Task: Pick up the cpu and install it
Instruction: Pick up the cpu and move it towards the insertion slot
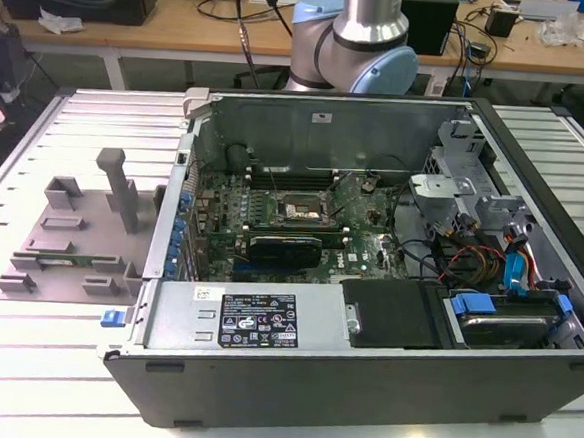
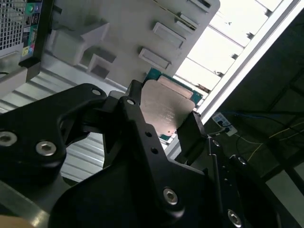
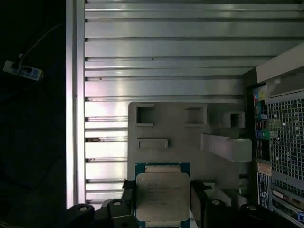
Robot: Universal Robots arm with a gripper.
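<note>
The cpu (image 3: 162,197), a flat square chip with a silver-grey top and a thin green rim, sits between the black fingers (image 3: 127,202) of my gripper (image 3: 162,204), which is shut on its two opposite edges. In the second wrist view the cpu (image 2: 166,107) shows the same grip, with my gripper (image 2: 164,121) clamped across it. It hangs lifted above the grey fixture plate (image 3: 190,137). In the exterior view the dark square socket (image 1: 298,211) lies on the motherboard inside the open computer case (image 1: 362,364).
The grey fixture plate (image 1: 70,234) with raised holders lies on the slatted metal table (image 1: 21,361), at the exterior view's left of the case. A long black expansion card (image 1: 285,247) sits just in front of the socket. Cables and drive bays (image 1: 498,284) crowd the case's right side.
</note>
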